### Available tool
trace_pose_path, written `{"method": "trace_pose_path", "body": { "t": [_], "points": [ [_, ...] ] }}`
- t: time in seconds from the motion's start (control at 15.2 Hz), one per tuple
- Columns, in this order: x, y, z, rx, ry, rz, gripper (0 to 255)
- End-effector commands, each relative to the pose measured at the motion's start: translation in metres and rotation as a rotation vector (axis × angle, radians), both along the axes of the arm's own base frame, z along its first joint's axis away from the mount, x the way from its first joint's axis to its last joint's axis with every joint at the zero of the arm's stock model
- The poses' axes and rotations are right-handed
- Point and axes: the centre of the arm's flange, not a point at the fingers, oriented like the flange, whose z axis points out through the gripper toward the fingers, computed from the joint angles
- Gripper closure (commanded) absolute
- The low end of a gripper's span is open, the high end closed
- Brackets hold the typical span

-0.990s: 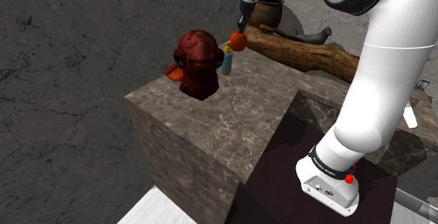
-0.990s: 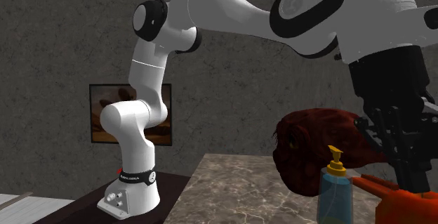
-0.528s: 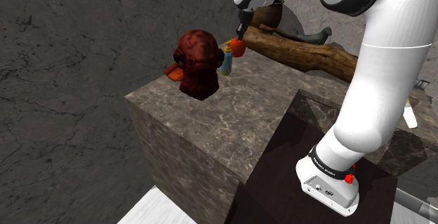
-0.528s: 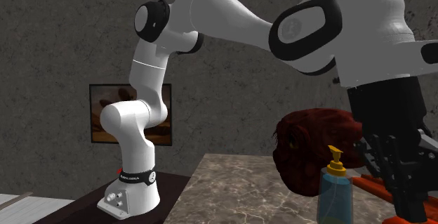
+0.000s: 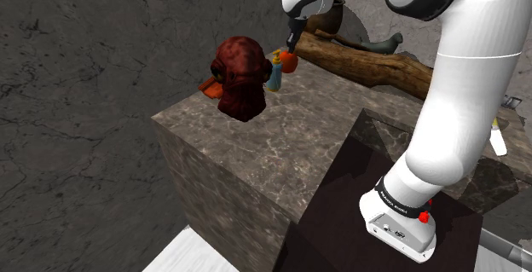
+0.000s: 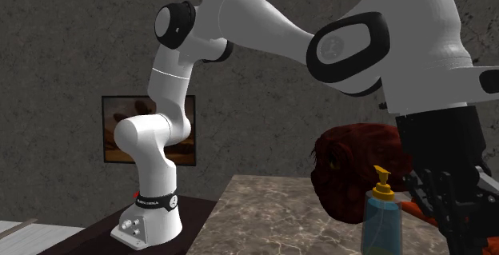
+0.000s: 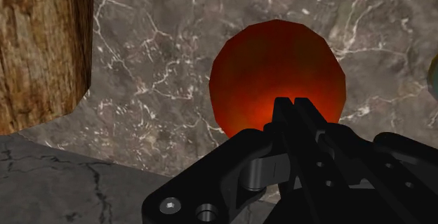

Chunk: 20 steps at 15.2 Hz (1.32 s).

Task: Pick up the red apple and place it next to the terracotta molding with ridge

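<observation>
Shoulder view: the fingers are clamped on the red apple, holding it above the counter. It hangs just beside the blue soap bottle, at the bottle's 2 o'clock. The terracotta molding peeks out at 9 o'clock of the dark red head sculpture.

Second exterior view: the black hand comes down at 4 o'clock, close by the bottle.

Wrist view: apple right at the fingertips, marble beneath, a wooden log alongside.
</observation>
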Motion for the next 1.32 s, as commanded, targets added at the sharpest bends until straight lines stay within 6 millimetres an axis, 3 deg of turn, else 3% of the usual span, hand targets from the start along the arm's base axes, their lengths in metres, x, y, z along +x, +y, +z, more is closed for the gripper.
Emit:
{"method": "trace_pose_path", "body": {
  "t": [0.0,0.07,0.13,0.46,0.73,1.25],
  "points": [
    [0.0,0.0,0.0,0.0,0.0,0.0,255],
    [0.0,0.0,0.0,0.0,0.0,0.0,255],
    [0.0,0.0,0.0,0.0,0.0,0.0,0],
    [0.0,0.0,0.0,0.0,0.0,0.0,0],
    [-0.008,0.007,0.049,0.0,0.0,0.0,0],
    [-0.008,0.007,0.049,0.0,0.0,0.0,0]
  ]
}}
